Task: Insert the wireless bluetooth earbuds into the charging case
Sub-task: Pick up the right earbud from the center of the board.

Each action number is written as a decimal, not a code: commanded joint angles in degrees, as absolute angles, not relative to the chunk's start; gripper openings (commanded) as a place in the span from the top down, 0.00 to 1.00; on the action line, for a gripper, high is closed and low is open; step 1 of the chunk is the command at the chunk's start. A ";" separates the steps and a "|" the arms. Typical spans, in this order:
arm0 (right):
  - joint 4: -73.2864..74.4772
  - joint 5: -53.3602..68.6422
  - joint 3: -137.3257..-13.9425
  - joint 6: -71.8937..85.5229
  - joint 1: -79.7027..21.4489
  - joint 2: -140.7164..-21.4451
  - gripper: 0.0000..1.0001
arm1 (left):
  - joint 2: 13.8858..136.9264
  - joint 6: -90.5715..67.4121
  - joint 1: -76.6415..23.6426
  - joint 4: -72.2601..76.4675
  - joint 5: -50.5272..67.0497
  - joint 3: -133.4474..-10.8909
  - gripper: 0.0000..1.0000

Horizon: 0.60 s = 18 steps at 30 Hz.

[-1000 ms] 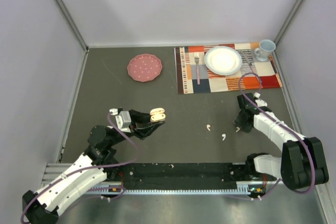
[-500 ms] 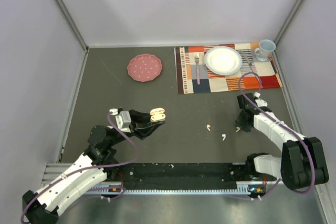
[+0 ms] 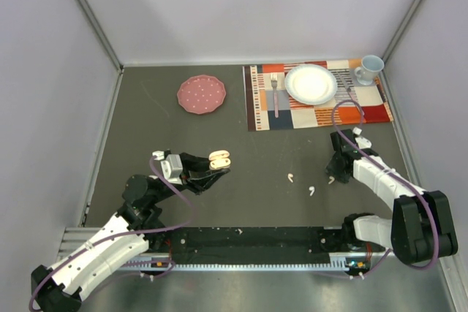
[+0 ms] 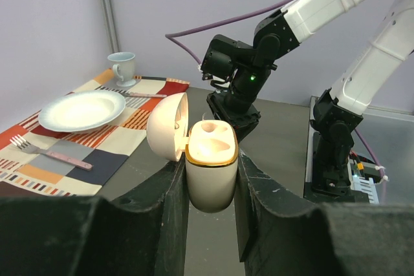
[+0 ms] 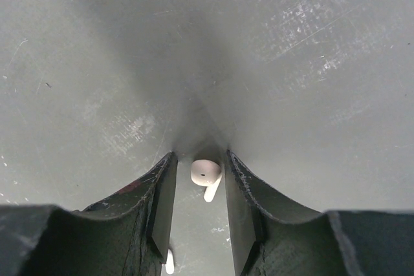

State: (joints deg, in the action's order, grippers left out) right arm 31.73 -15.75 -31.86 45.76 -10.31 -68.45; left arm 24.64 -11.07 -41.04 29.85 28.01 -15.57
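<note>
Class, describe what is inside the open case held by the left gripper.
The case shows two moulded hollows with no earbud visible in them. Their bottoms are hidden below the rim.

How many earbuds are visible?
3 earbuds: two loose on the table, left of the right gripper, one between its fingers. A white sliver below that is one of the loose two.

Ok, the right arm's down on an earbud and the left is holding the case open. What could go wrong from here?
1. The earbud lies between the right gripper fingers, but a firm pinch isn't evident. Being small and rounded, it may slip out on lifting.
2. Two loose earbuds lie close by and could get knocked.
3. The charging case in the left gripper has small slots, so a misaligned earbud may catch on the rim.
</note>
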 commanded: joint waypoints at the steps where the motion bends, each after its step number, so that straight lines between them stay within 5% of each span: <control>1: 29.35 -13.97 -30.32 45.09 -9.67 -69.17 0.64 | 24.26 -11.60 -41.22 31.73 27.51 -15.47 1.00; 18: 30.50 -13.18 -29.79 43.07 -9.67 -67.33 0.65 | 25.40 -11.78 -41.22 31.99 27.68 -15.56 1.00</control>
